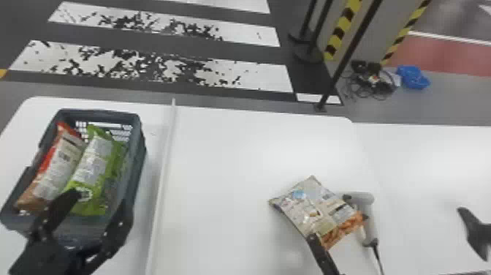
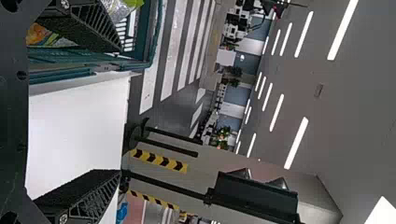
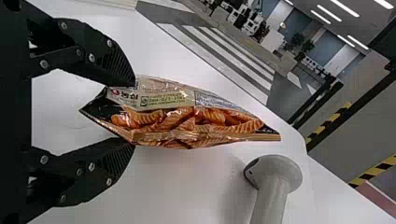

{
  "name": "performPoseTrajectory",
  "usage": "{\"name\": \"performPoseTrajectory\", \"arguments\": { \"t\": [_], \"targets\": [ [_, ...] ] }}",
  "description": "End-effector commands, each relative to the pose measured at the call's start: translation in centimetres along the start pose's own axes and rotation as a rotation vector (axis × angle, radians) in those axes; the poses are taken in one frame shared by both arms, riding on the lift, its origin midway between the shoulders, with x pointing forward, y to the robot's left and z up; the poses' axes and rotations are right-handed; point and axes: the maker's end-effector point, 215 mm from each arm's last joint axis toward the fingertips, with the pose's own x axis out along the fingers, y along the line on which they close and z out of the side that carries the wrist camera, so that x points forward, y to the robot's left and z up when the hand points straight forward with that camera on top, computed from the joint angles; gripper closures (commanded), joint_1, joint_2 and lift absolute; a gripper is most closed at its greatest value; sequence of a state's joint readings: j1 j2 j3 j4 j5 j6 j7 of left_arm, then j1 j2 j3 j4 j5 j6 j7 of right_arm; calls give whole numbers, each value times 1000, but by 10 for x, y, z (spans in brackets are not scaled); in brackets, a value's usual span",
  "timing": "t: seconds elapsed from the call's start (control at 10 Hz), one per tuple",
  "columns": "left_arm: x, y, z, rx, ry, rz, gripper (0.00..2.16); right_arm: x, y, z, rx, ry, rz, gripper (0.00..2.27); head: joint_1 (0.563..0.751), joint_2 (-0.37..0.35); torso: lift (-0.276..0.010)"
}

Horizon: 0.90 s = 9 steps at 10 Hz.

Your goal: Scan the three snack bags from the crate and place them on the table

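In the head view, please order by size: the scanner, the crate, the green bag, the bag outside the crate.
1. Crate
2. Green bag and bag outside the crate: about alike, so unranked
3. Scanner, partly hidden

A printed label (image 3: 161, 97) with digits marks the snack bag (image 3: 187, 119).

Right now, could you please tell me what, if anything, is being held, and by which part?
The right gripper holds a snack bag by its near end; the left gripper, open over the crate, holds nothing.
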<state>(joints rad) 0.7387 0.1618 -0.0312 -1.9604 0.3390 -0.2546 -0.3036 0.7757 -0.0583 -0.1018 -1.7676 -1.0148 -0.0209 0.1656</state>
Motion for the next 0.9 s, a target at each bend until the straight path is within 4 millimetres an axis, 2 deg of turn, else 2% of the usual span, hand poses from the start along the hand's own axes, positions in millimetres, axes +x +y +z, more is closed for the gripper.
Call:
{"name": "performPoseTrajectory", "arguments": {
  "t": [0.0, 0.1, 0.2, 0.3, 0.4, 0.5, 0.6, 0.8],
  "targets": [
    [0, -2, 0, -3, -1, -2, 70, -7, -1, -6, 1, 20, -1, 43, 695, -191, -37],
    [-2, -4, -1, -5, 0, -4, 70, -10, 5, -7, -1, 30, 12, 46, 695, -190, -37],
    [-4, -5, 0, -3, -5, -6, 70, -12, 10, -25, 16, 86, 31, 46, 695, -187, -37],
    [-6, -6, 0, -4, -7, -7, 70, -16, 20, -49, 41, 168, 66, 46, 695, -173, -37],
    [-7, -6, 1, -3, -10, -7, 70, -32, 39, -94, 97, 353, 126, 46, 695, -131, -37],
    [-7, -8, 2, -4, -13, -8, 70, -44, 54, -105, 103, 400, 155, 56, 695, -99, -37],
    [-6, -10, 1, -5, -14, -12, 70, -50, 61, -113, 90, 440, 167, 53, 695, -17, -37],
    [-7, -11, -1, -7, -12, -13, 70, -53, 49, -105, 73, 442, 149, 56, 695, 32, -37]
  ]
}}
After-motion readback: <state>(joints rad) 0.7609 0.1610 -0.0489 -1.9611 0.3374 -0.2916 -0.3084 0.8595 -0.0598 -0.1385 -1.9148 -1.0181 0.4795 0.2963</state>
